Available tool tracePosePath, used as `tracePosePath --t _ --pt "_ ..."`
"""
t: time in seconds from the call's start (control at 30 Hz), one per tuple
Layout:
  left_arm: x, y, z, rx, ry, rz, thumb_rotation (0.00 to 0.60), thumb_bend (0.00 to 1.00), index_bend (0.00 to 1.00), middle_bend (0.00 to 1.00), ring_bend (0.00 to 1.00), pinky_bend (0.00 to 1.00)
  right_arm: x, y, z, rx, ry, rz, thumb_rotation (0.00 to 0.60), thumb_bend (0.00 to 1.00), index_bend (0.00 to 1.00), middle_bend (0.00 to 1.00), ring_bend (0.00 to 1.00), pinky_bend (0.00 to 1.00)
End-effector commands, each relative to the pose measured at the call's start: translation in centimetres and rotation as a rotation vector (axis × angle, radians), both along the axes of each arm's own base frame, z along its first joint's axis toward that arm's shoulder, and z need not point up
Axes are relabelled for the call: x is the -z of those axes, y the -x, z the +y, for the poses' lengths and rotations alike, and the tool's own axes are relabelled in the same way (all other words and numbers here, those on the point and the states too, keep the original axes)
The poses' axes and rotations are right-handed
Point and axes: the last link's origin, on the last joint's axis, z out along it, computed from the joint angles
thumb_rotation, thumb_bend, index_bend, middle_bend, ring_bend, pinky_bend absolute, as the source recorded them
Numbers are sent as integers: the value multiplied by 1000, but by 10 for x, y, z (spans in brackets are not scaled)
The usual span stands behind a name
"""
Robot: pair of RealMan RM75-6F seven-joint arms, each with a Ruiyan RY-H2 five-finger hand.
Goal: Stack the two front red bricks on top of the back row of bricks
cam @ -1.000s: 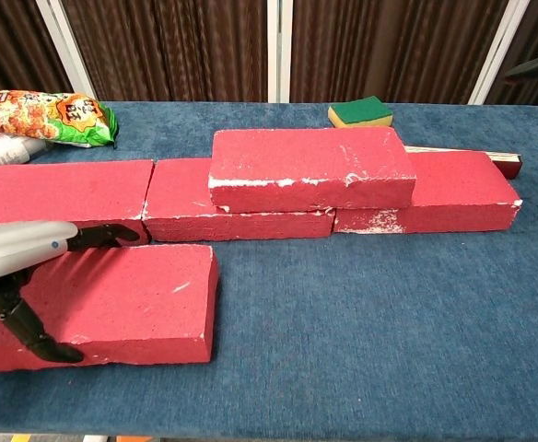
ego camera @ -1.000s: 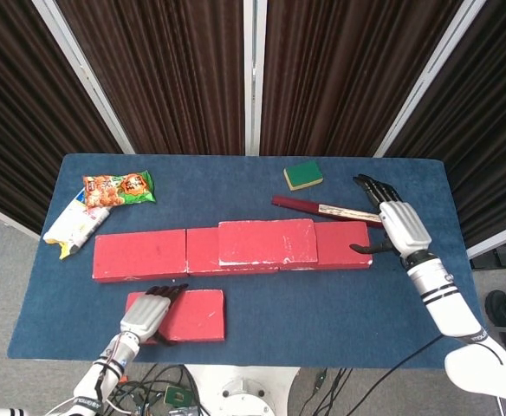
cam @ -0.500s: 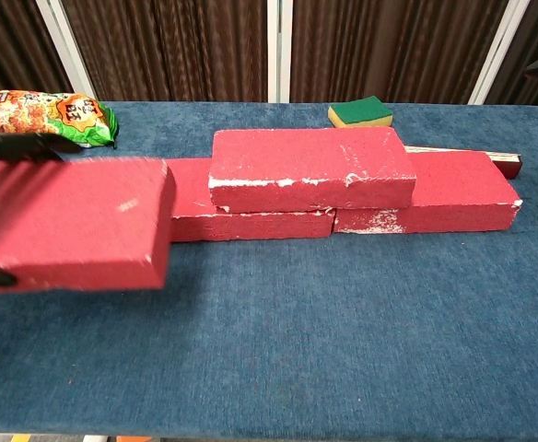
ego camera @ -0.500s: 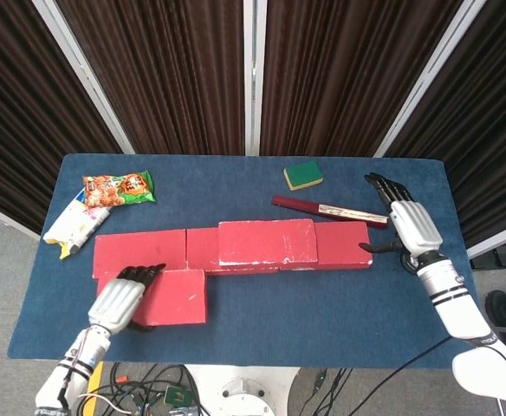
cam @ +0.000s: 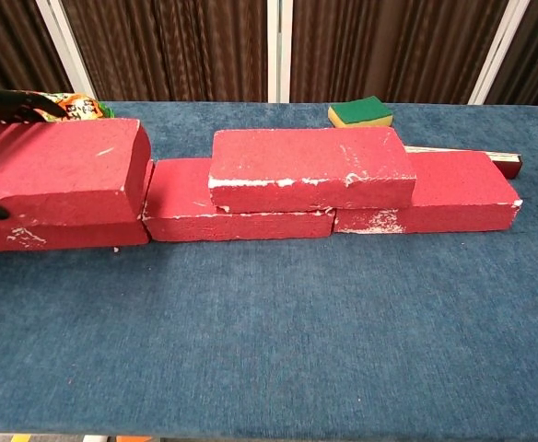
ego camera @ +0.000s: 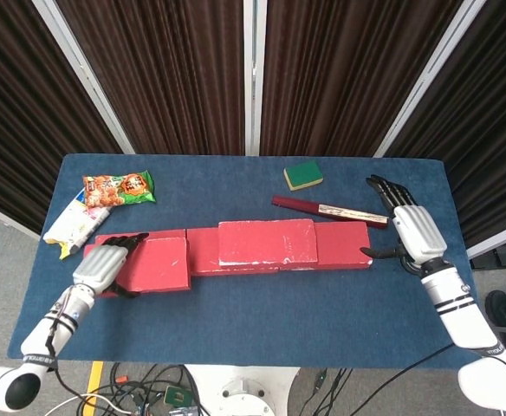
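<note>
Left hand [ego camera: 101, 267] grips brick [ego camera: 153, 263], fingers over its left end | brick sits atop the back row's [ego camera: 340, 244] left end | right hand [ego camera: 411, 232] empty, fingers spread, just right of the row, above blue tabletop [ego camera: 279, 312]

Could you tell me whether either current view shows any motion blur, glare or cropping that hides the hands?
Head view: sharp and evenly lit, no glare; left hand on the brick, right hand fully visible. Chest view: sharp too, but cropped; only dark fingertips show at the left edge.
</note>
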Motion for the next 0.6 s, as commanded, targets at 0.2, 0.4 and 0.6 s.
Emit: tracePosePath --t 0.2,0.4,0.6 --pt "15 -8 37 8 44 -24 600 88 9 147 224 174 -6 6 6 10 18 0 600 0 0 0 0 0" --pt "25 -13 48 10 66 -35 600 89 9 147 224 173 -7 10 7 16 23 1 600 0 0 0 0 0" --pt "35 -12 58 -3 75 -29 600 89 9 147 224 173 -7 12 8 21 22 -1 600 0 0 0 0 0"
